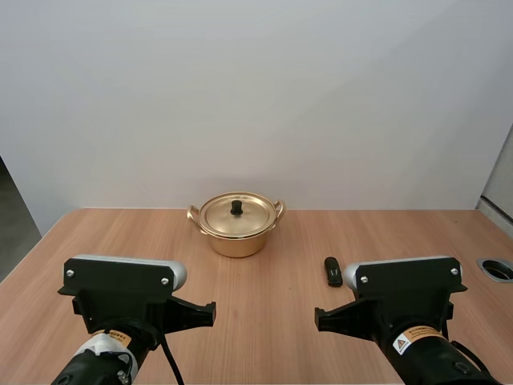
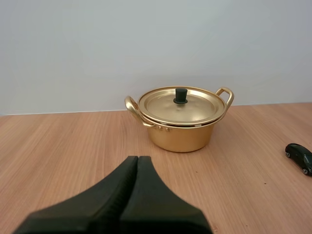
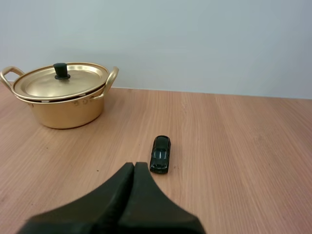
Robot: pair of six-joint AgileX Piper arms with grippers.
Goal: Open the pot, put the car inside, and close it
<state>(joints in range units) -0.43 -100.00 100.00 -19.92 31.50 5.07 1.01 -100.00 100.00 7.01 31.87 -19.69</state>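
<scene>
The pot [image 2: 180, 136], its lid [image 2: 181, 106] on, stands at the far middle of the bench [image 1: 264, 337], ahead and slightly right of the left end effector [image 2: 138, 160]. The black car [image 3: 160, 153] lies right of the pot, just ahead of the right end effector [image 3: 134, 165], its long axis running near to far. Both arms sit low at the near edge, each end effector closed tight on nothing.

Pot [image 1: 237, 233]: polished gold, as is its lid [image 1: 237, 216], which bears a black knob [image 1: 237, 208]. Car [image 1: 333, 271], at four o'clock from the pot: glossy black. Bench [image 1: 256, 345]: light reddish-brown with fine straight wood grain. Jaws of both arms: matte black.
</scene>
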